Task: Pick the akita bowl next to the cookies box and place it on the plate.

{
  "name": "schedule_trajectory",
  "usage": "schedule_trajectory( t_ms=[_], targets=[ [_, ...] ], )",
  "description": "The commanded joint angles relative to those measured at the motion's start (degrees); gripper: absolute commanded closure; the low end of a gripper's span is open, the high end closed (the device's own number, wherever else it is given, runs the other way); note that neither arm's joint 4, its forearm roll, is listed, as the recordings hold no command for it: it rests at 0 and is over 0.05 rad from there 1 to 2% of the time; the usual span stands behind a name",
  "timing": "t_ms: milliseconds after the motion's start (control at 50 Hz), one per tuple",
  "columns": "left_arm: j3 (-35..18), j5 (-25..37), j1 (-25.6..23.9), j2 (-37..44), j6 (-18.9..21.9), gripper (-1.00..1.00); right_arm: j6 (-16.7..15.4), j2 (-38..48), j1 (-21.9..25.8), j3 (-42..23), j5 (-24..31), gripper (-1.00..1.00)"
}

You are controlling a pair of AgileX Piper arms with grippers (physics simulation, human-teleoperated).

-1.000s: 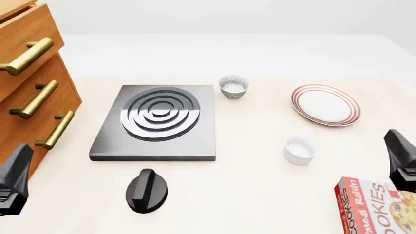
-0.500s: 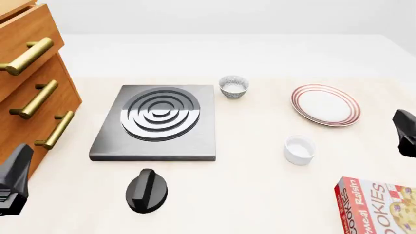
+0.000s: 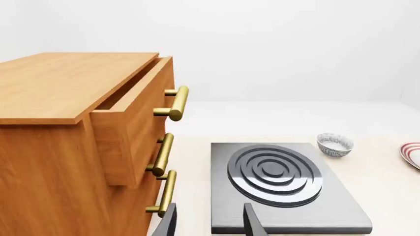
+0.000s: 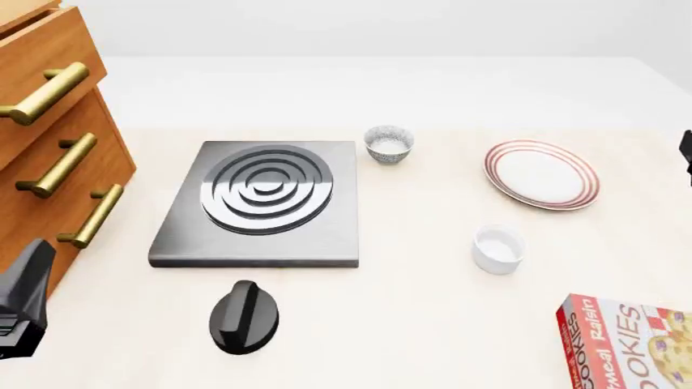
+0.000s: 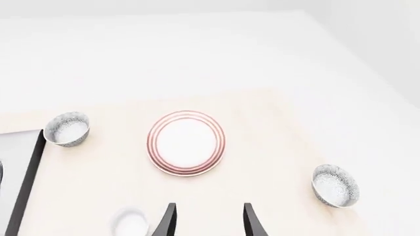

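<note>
Two speckled akita bowls show in the right wrist view. One akita bowl [image 5: 335, 185] sits right of the plate [image 5: 186, 142], outside the front view, on the side where the cookies box [image 4: 633, 344] lies. The other bowl [image 5: 68, 129] [image 4: 388, 144] stands by the stove's far right corner. The ringed white plate [image 4: 540, 174] holds nothing. My right gripper [image 5: 206, 223] is open and empty, hovering high on the near side of the plate; only a sliver of it [image 4: 686, 154] shows at the front view's right edge. Low at the near left, my left gripper [image 3: 208, 225] [image 4: 22, 304] is open.
A grey stove [image 4: 259, 203] lies centre-left with a black knob [image 4: 246, 316] in front of it. A plain white ramekin [image 4: 498, 249] stands between plate and cookies box. A wooden drawer cabinet [image 4: 54, 154] with brass handles fills the left side, its top drawer ajar.
My right gripper has moved away from above the cookies box, toward the far right, nearly leaving the front view. The left arm and all objects have stayed put.
</note>
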Motion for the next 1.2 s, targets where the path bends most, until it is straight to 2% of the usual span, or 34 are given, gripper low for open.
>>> schedule_trajectory(
  t_ms=[20, 80, 180, 600, 680, 840, 1140, 1200],
  targets=[
    [0.00, 0.00, 0.00, 0.00, 0.00, -1.00, -0.55, 6.70, -3.03, -7.10, 4.30, -1.00],
    [0.00, 0.00, 0.00, 0.00, 0.00, -1.00, -0.29, 7.58, -3.16, -8.27, 4.99, -1.00],
    [0.00, 0.00, 0.00, 0.00, 0.00, -1.00, -3.14, 11.56, -6.44, -12.11, 6.79, -1.00],
    [0.00, 0.00, 0.00, 0.00, 0.00, -1.00, -2.85, 22.20, -11.41, -22.39, 12.26, -1.00],
    [0.00, 0.00, 0.00, 0.00, 0.00, -1.00, -2.75, 26.34, -14.14, -25.58, 13.80, -1.00],
    [0.00, 0.00, 0.00, 0.00, 0.00, -1.00, -3.10, 29.36, -16.24, -29.41, 15.94, -1.00],
    [0.00, 0.00, 0.00, 0.00, 0.00, -1.00, 0.10, 36.49, -21.38, -40.43, 22.61, -1.00],
    [0.00, 0.00, 0.00, 0.00, 0.00, -1.00, -1.75, 39.04, -24.50, -43.21, 23.98, -1.00]
  ],
)
